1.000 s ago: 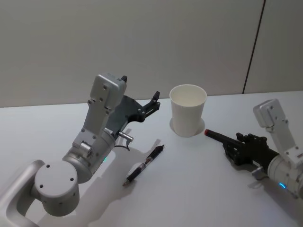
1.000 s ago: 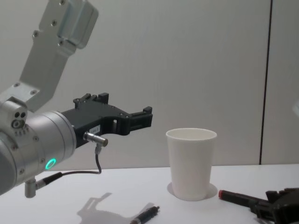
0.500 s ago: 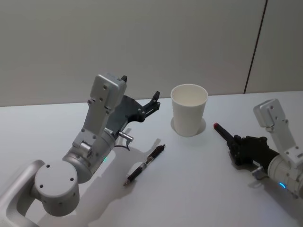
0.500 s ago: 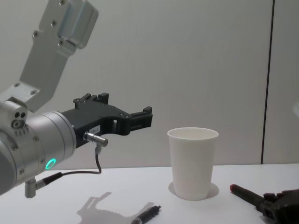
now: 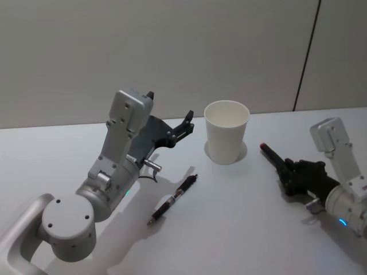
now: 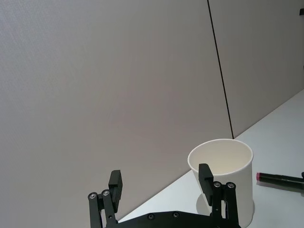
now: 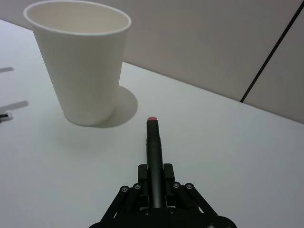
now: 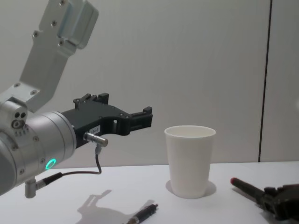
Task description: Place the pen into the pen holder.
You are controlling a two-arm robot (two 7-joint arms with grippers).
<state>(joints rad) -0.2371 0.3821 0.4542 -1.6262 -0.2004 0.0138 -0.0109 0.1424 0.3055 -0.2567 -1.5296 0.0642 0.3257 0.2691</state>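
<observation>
white table [image 5: 241, 229] was matte and plain, spread across whole foreground in head view. soft grey shadows lay on table top. grey wall [image 5: 114, 46] stood behind table's far edge, smooth, bare, built of flat panels. thin dark vertical seam [image 5: 306, 51] split wall toward right side and ran down to table's far edge. in chest view, seam stood right of centre.

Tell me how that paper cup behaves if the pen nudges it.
Probably light: the pen holder looks empty and thin-walled, so it may slide. Tall with a narrow base, so a push near the rim from the pen in the right gripper could tip it. The left gripper hovers open nearby.
</observation>
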